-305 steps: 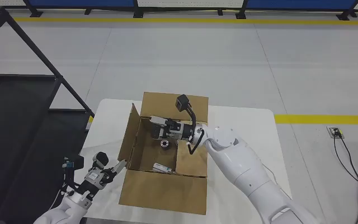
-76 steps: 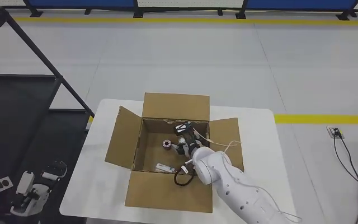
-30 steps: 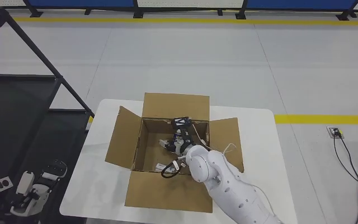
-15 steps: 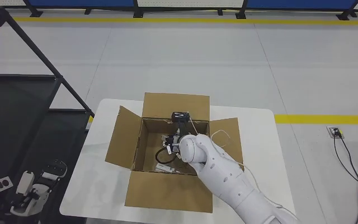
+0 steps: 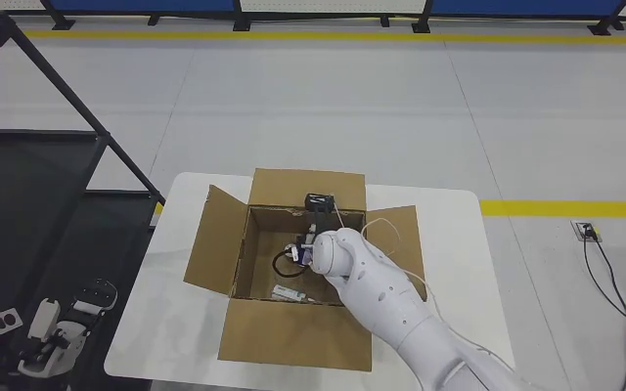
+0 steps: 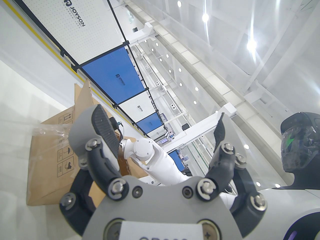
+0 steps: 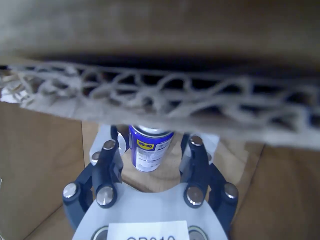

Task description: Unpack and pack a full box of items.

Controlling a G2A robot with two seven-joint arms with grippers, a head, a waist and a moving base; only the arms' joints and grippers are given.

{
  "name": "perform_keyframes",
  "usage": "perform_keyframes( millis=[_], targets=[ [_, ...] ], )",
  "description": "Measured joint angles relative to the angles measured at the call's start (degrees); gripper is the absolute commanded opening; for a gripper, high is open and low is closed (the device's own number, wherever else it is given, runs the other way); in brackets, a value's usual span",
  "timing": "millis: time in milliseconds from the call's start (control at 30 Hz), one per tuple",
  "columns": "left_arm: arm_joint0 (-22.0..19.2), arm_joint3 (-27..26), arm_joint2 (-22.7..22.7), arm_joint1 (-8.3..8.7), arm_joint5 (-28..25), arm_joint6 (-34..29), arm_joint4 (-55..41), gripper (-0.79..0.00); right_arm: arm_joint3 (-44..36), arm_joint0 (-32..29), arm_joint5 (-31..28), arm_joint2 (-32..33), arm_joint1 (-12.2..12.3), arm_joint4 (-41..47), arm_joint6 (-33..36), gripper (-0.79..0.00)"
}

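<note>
The open cardboard box [image 5: 225,239] stands on the white table [image 5: 445,244]. My right arm goes down into it near the far wall. In the right wrist view my right gripper [image 7: 153,138] is open, low over the box floor, with a blue spray can [image 7: 150,153] standing between its fingers. One finger is close to the can and the other stands apart from it. A flap's torn corrugated edge [image 7: 175,101] crosses in front and hides the fingertips. My left gripper [image 6: 160,118] is open, holds nothing and points up at the ceiling. It sits off the table at the lower left [image 5: 47,337].
A small white packet [image 5: 287,291] lies on the box floor near the front wall. A black cable loop [image 5: 284,262] hangs from my right arm inside the box. All the flaps are folded outward. Bare table lies to the right of the box.
Over the last second my right arm has shifted toward the box's far wall and gone deeper. Since ten seconds ago the left flap has folded out and my left arm has moved up and out beside the table.
</note>
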Motion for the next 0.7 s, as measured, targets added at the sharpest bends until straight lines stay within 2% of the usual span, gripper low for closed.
perform_keyframes(
  millis=[33, 100, 267, 400, 500, 700],
  targets=[
    [0.00, 0.00, 0.00, 0.00, 0.00, 0.00, 0.00, 0.000, 0.74, 0.26, -0.01, 0.05, -0.28, 0.15, -0.50, -0.699],
    [0.00, 0.00, 0.00, 0.00, 0.00, 0.00, 0.00, 0.000, 1.66, 0.55, 0.00, 0.07, -0.65, 0.19, -1.27, -0.785],
    [0.00, 0.00, 0.00, 0.00, 0.00, 0.00, 0.00, 0.000, 1.62, 0.08, -0.08, 0.11, -1.19, -0.69, -3.35, -0.785],
    [0.00, 0.00, 0.00, 0.00, 0.00, 0.00, 0.00, 0.000, -1.40, -1.73, -0.58, 0.85, -0.62, -2.16, -4.36, -0.785],
    [0.00, 0.00, 0.00, 0.00, 0.00, 0.00, 0.00, 0.000, -5.68, -4.24, -0.67, 1.66, 0.40, -4.33, -4.60, -0.785],
    [0.00, 0.00, 0.00, 0.00, 0.00, 0.00, 0.00, 0.000, -19.60, -12.36, 0.79, 5.10, 3.82, -11.55, -4.75, -0.785]
  ],
)
